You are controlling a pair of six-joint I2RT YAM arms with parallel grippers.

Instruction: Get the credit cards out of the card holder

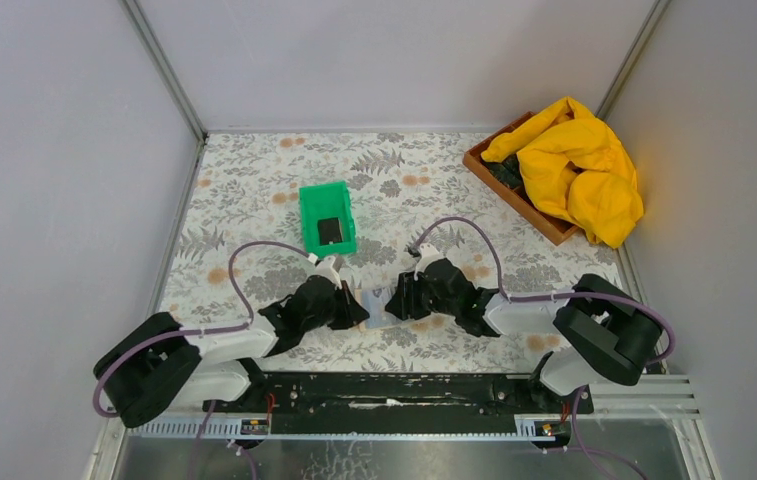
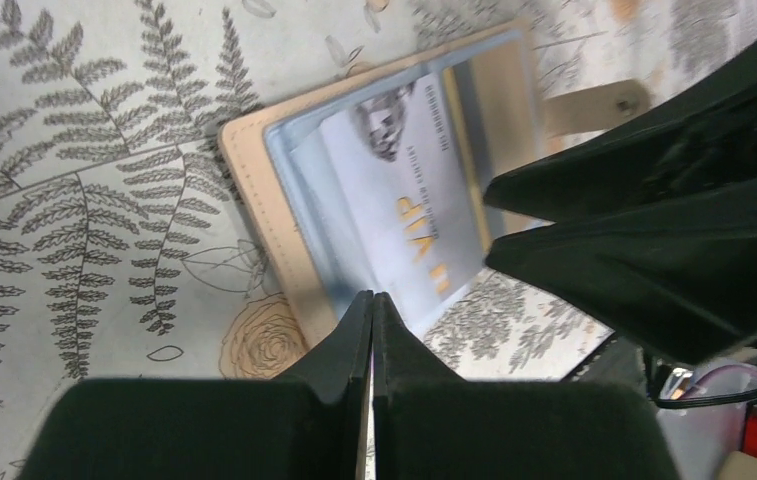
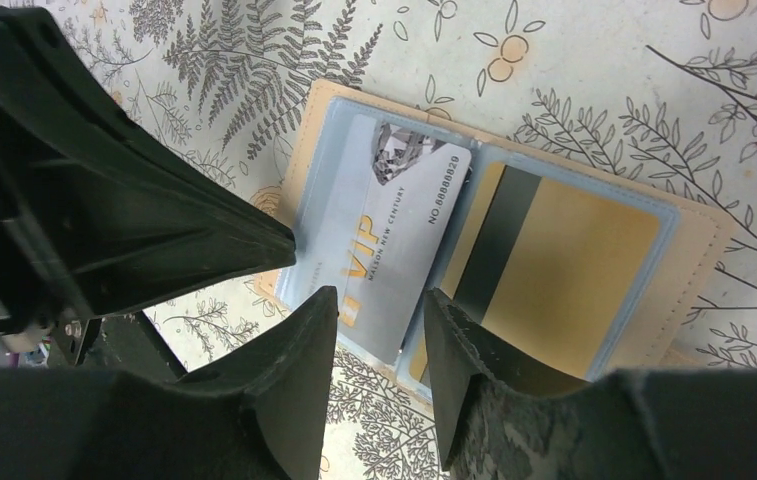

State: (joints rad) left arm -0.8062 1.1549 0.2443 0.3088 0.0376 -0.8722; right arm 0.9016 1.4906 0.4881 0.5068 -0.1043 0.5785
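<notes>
The tan card holder (image 1: 378,306) lies open on the floral cloth between my two grippers, its blue-grey lining up (image 3: 699,250). A greyish VIP card (image 3: 384,225) sticks partly out of its left pocket. A tan card with a dark stripe (image 3: 564,265) sits in the right pocket. My left gripper (image 2: 372,298) is shut and empty, its tip on the holder's near edge (image 2: 274,235). My right gripper (image 3: 381,305) is open, with the protruding end of the grey card (image 2: 404,190) between its fingers. A black card (image 1: 329,231) lies in the green bin (image 1: 312,205).
A wooden tray (image 1: 499,182) holding a crumpled yellow cloth (image 1: 579,165) stands at the back right. The green bin is just behind the left gripper. Grey walls close in the table on three sides. The holder's closing tab (image 2: 594,105) lies flat on its right side.
</notes>
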